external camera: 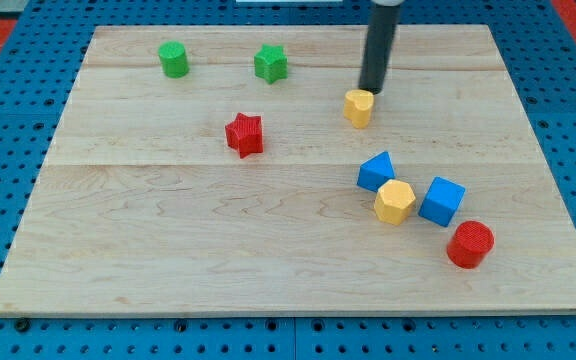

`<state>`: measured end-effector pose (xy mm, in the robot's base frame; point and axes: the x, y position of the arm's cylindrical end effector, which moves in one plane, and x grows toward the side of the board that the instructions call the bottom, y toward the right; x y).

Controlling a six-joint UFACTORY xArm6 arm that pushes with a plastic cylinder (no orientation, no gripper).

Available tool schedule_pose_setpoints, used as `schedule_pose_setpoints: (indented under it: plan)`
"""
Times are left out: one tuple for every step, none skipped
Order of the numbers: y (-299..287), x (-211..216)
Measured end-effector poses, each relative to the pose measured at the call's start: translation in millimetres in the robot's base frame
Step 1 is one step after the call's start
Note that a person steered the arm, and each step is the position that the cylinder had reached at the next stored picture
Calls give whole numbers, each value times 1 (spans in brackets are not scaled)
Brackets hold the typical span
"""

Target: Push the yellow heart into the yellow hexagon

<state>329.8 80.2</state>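
The yellow heart (359,107) lies on the wooden board right of centre, toward the view's top. The yellow hexagon (394,202) lies below it, toward the view's lower right, between two blue blocks. My tip (371,91) is at the end of the dark rod, just above and slightly right of the yellow heart, touching or almost touching its top edge.
A blue block (376,171) touches the hexagon's upper left; a blue cube (441,201) sits at its right. A red cylinder (470,244) lies lower right. A red star (245,134), a green star (271,64) and a green cylinder (174,59) lie to the left.
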Motion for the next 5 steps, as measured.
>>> schedule_pose_setpoints:
  plan:
    - [1,54]
    - [21,102]
    - [23,108]
    - [7,100]
    - [-27,97]
